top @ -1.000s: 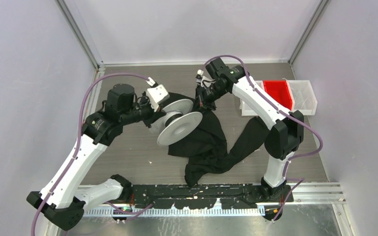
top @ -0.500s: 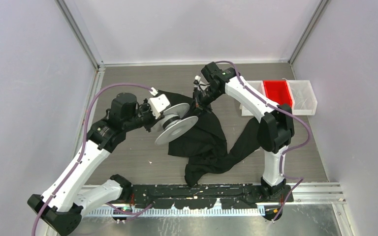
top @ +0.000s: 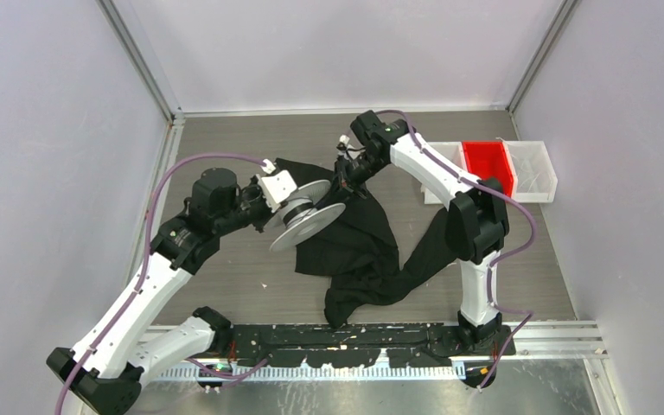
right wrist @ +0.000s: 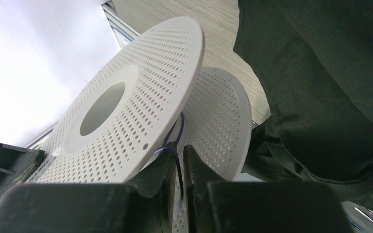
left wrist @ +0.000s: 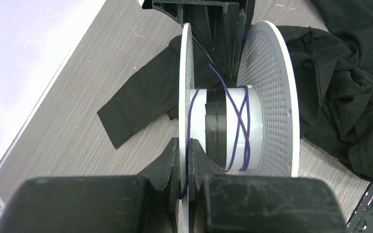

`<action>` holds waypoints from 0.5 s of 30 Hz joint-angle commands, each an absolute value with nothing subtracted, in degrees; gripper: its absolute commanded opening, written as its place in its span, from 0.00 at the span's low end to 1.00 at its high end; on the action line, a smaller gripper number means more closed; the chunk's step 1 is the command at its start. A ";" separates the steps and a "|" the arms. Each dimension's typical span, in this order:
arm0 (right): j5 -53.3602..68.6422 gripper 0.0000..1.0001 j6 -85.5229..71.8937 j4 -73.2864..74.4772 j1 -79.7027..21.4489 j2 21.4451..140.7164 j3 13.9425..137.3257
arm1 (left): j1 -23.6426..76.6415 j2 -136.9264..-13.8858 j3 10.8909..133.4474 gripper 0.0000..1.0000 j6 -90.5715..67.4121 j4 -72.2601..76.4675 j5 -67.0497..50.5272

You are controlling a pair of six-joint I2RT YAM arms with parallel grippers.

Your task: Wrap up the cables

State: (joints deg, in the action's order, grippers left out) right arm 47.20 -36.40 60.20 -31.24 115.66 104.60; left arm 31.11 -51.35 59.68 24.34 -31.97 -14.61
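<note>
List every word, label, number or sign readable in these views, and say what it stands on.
None: no text can be read in any view. The white spool, purple cable, black cloth and red bin show no legible markings.

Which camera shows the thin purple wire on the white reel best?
Left wrist: the wire crisscrosses the reel's hub, close up. Right wrist shows only a short stretch; from the top it is too thin to see.

Left arm (top: pixel 138 294) stretched toward centre, its jaws clamped tight, right arm (top: pixel 424 164) bent back leftward — jaws barely parted.
</note>
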 commanded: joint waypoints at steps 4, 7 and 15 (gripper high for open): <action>47.34 0.29 -37.42 61.35 -30.50 116.72 107.26 | 30.76 -48.69 61.63 0.00 24.04 -21.02 -14.49; 45.89 0.35 -36.94 62.44 -29.60 116.63 107.46 | 30.74 -48.28 61.70 0.00 24.09 -21.30 -14.28; 44.88 0.44 -36.35 62.63 -26.20 113.97 105.50 | 30.76 -47.97 62.14 0.00 24.02 -22.58 -13.72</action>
State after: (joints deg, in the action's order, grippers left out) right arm 44.99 -36.53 60.42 -27.70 116.60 105.25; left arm 31.09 -49.56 59.68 24.18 -29.78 -14.94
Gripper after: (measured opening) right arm 0.426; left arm 0.048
